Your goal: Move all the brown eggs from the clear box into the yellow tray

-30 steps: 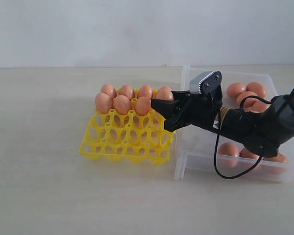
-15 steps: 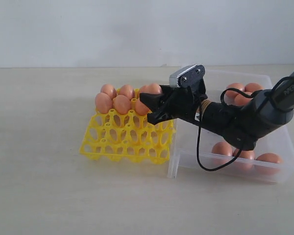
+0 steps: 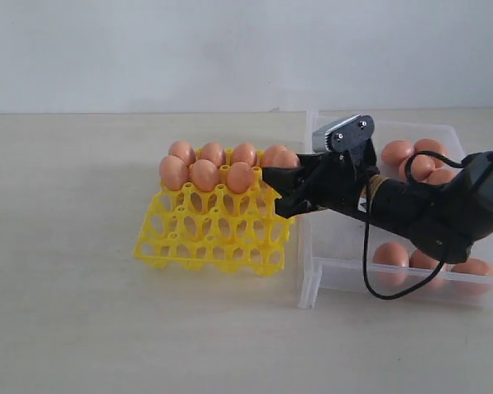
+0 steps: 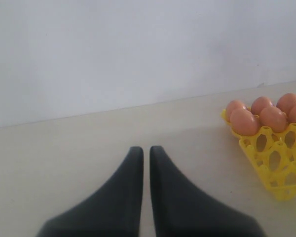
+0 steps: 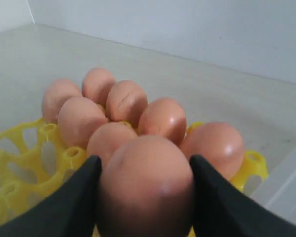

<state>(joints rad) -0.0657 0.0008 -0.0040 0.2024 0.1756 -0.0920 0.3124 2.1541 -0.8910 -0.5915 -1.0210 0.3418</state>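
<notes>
R gripper (image 3: pixel 281 187) is clamping one brown egg (image 5: pixel 144 177) (smooth, matte, orange-brown oval), holding it at yellow tray (image 3: pixel 205 238) back corner next to clear box (image 3: pixel 345 275). Other eggs (image 3: pixel 204 174) are filling tray's back rows; more are lying in box. L gripper (image 4: pixel 145 153) is hovering, fingers together.

It looks like a robotics lab setup: a plain beige tabletop (image 3: pixel 82 328) runs up to a bare white wall (image 3: pixel 230 49), and a black robot arm (image 3: pixel 427 215) with a trailing cable (image 3: pixel 364 254) reaches across it.
</notes>
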